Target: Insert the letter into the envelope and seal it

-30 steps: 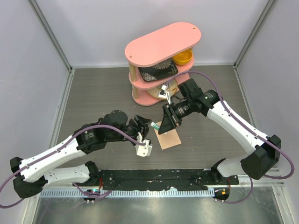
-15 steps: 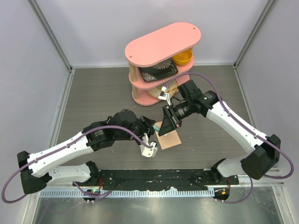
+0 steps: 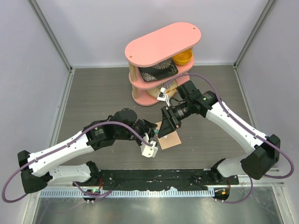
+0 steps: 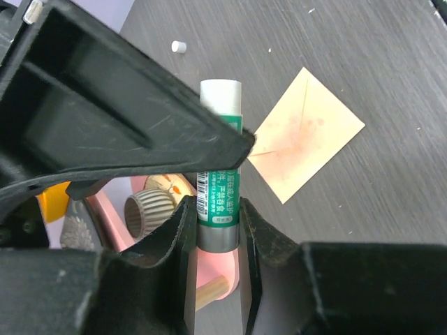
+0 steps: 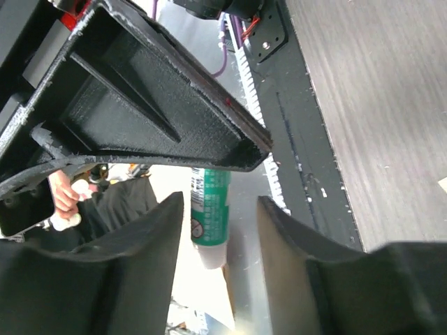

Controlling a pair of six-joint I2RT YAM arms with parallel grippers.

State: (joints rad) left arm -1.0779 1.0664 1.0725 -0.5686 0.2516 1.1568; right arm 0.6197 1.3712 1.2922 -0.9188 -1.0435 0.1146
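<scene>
The peach-tan envelope (image 3: 170, 139) lies flat on the dark table between the arms; it also shows in the left wrist view (image 4: 305, 142). The cream-yellow letter is not in view. My left gripper (image 3: 153, 129) is shut on a green glue stick (image 4: 219, 188) with a white cap, holding it above the table beside the envelope. My right gripper (image 3: 164, 124) meets it from the right. In the right wrist view the glue stick (image 5: 210, 209) sits between my right gripper's (image 5: 220, 204) spread jaws, close to one finger, not clamped.
A pink two-tier shelf (image 3: 163, 39) stands behind the envelope, holding a yellow bowl (image 3: 182, 58) and a dark patterned dish (image 3: 156, 72). A small white piece (image 4: 179, 47) lies on the table. The table's metal front rail (image 3: 154, 179) runs by the arm bases.
My left arm has swung right and taken the glue stick from my right gripper above the envelope's left corner. The right arm has barely moved.
</scene>
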